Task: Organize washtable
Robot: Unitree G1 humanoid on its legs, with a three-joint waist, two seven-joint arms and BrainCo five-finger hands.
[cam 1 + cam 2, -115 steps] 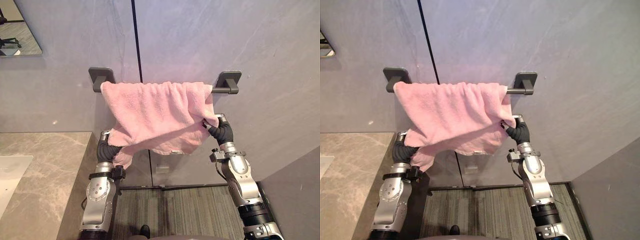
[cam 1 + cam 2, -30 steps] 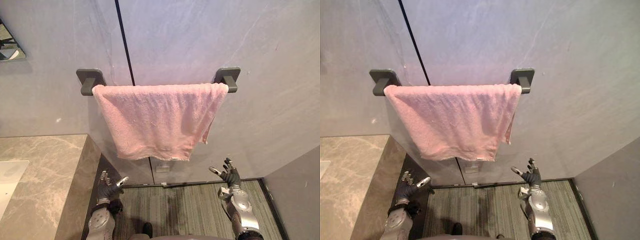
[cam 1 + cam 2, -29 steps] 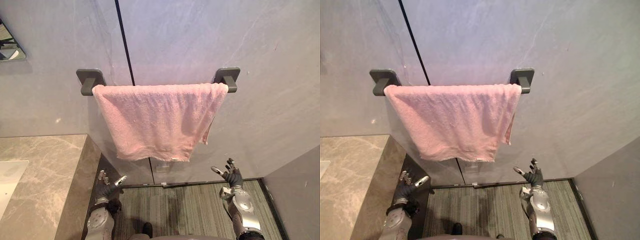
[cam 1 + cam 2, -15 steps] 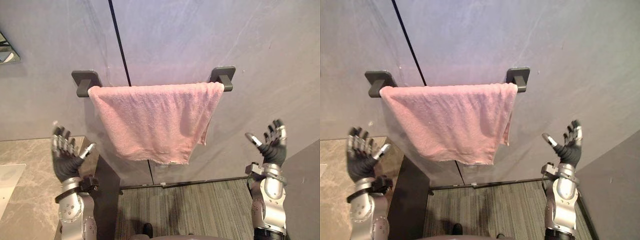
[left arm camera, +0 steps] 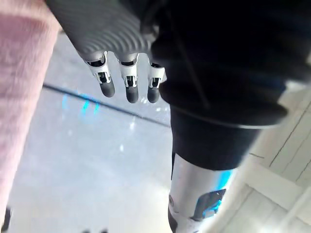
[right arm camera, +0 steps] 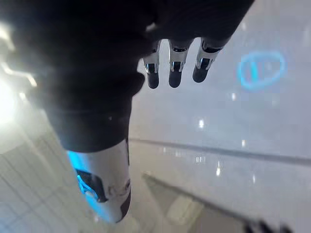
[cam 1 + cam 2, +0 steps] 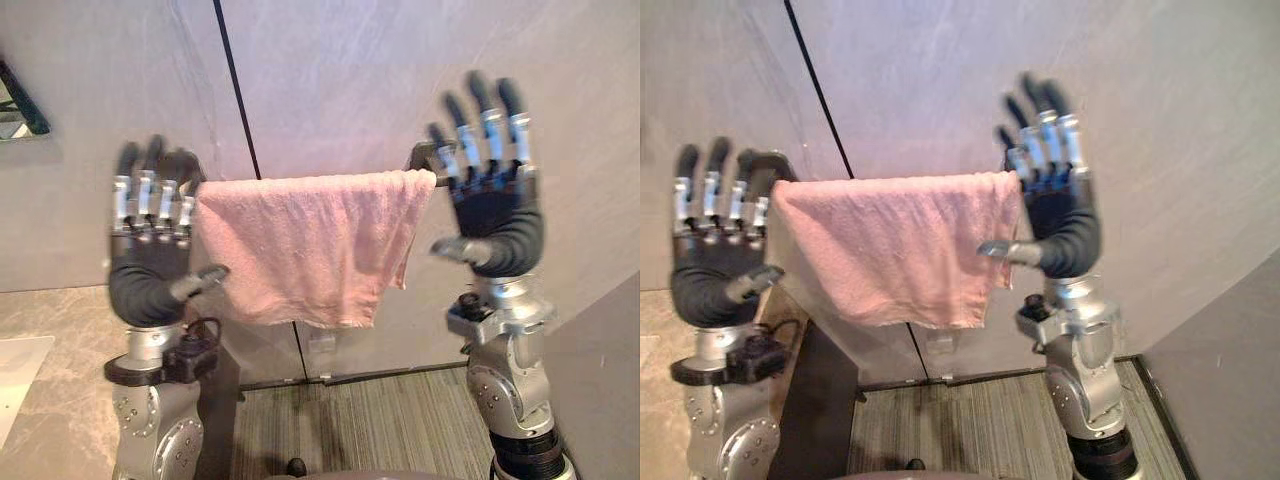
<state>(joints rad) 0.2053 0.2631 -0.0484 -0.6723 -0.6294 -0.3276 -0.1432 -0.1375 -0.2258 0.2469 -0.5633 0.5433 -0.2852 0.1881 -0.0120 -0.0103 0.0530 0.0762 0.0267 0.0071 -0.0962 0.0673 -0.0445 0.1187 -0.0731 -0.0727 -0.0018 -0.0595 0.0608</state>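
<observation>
A pink towel point(image 7: 305, 240) hangs spread over the dark wall rail point(image 7: 425, 155), whose left mount is hidden behind my left hand. My left hand point(image 7: 150, 265) is raised beside the towel's left edge, open, fingers straight up, palm facing me. My right hand point(image 7: 490, 205) is raised at the towel's right end, in front of the rail's right mount, open with straight fingers. Neither hand holds the towel. The left wrist view shows the towel point(image 5: 22, 92) alongside my straight fingers point(image 5: 127, 85). The right wrist view shows straight fingers point(image 6: 175, 65) before the wall.
A marble counter point(image 7: 60, 370) with a white basin's edge point(image 7: 15, 365) lies at the lower left. A mirror's corner point(image 7: 15, 105) is on the wall at the far left. Striped floor point(image 7: 380, 420) runs below the towel, and a grey wall point(image 7: 610, 390) closes the right side.
Both hands let go of the towel, then rose from lower down to rail height, either side of the towel, fingers now straight. The towel hangs flatter than before.
</observation>
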